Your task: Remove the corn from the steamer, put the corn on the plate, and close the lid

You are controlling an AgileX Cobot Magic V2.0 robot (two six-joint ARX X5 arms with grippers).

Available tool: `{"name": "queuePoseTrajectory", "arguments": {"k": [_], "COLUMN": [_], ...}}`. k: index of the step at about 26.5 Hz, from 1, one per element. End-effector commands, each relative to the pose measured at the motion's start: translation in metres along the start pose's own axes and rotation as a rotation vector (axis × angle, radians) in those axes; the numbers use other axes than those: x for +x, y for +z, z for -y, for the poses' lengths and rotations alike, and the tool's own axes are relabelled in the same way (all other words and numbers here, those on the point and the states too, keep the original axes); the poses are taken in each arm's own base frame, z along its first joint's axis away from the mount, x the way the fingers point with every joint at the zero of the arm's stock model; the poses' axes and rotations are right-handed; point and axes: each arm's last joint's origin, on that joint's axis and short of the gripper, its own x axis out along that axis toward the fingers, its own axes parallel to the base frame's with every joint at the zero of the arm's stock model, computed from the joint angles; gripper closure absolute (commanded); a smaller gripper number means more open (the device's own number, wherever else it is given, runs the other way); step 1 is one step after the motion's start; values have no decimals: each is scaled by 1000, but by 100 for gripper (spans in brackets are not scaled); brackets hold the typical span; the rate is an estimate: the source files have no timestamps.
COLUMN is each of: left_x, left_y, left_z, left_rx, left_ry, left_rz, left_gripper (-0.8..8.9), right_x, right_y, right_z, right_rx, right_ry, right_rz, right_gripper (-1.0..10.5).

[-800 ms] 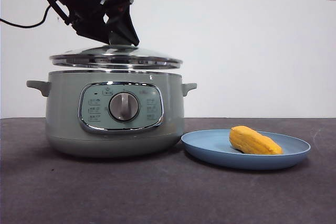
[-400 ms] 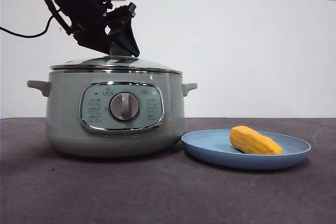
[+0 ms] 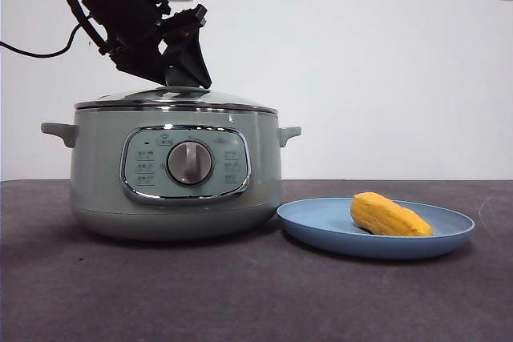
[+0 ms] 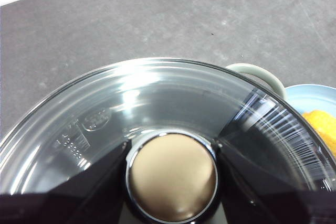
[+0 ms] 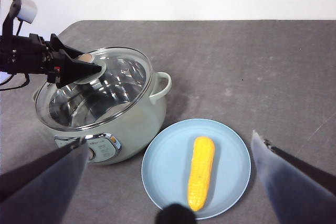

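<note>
At upper left of the front view, our left gripper (image 3: pixel 183 78) pinches the knob (image 4: pixel 172 177), seating the lid (image 3: pixel 176 99) on the steamer (image 3: pixel 172 174); our right gripper (image 5: pixel 173 182) hangs spread.

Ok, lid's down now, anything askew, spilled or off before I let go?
Nothing stands out. The lid sits level on the steamer, the left gripper is at its knob, and the corn lies whole on the plate. No spills visible.
</note>
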Motion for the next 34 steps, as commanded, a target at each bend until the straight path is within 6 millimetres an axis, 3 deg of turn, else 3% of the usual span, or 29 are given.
{"name": "queuePoseTrajectory", "arguments": {"k": [1,5,10,11,18,24,29,34], "left_x": [4,4,4,4,-2,-24,-62,-120], "left_y": [0,-3,-5,-6,-2,9,20,20], "left_z": [0,1,0,0,1,4,10,22], "left_rx": [22,14,7,7,10,12,3,-12], "left_ry": [-2,-7,-7,-7,-5,2,7,-4], "left_rz": [-7,-41,-62,-63,-49,3,54,39], "left_gripper": [822,781,316,282,280,280,280,281], "right_x": [0,0,0,0,0,0,0,0], "right_y": [-1,-1,-1,-1,-3,-4,-5,-8], "right_z": [0,0,0,0,0,0,0,-1], "right_rx": [6,6,6,6,7,6,-2,-21], "right_ry": [3,3,4,3,2,-1,3,64], "right_rz": [1,1,0,-2,-15,-35,-43,-81], "right_gripper": [410,410,410,410,410,410,410,410]}}
